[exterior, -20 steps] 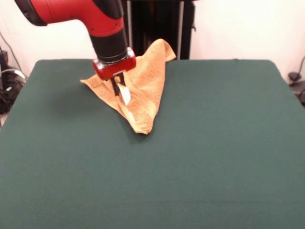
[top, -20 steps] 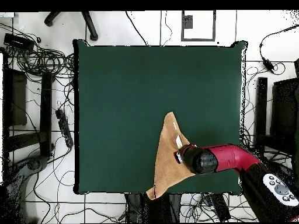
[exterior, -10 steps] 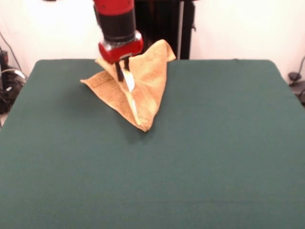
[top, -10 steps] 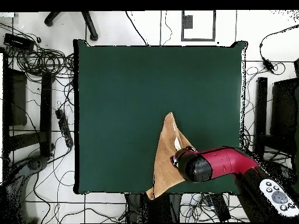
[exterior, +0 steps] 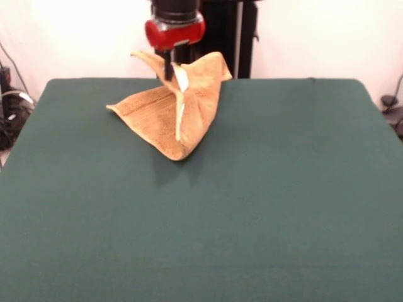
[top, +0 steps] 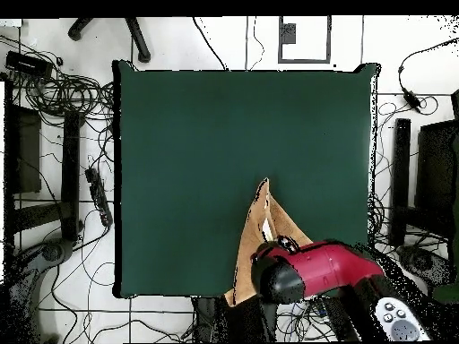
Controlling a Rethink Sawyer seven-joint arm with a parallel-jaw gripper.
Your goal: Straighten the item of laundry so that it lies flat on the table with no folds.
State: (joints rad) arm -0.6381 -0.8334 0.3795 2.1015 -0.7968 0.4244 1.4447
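Around the table (top: pixel 179 134) the floor is full of black cables (top: pixel 54 98) and boxes, and a dark stand (exterior: pixel 217 34) rises behind the far edge. In the overhead view the red arm (top: pixel 314 273) covers the part of the towel closest to the robot.

The gripper (exterior: pixel 171 70) pinches a fold of the towel (exterior: pixel 167 119) between its fingers, next to the small white label (exterior: pixel 181 78). Compared with 1 second ago, the gripper is higher and closer to the robot, and the pinched fold is pulled up into a peak. The near tip has slid back a little.

The towel sits at the robot's side of the table. It is long and narrow, folded like a tent. Its long line runs from the table's edge by the robot out toward the middle, where 1 pointed tip rests.
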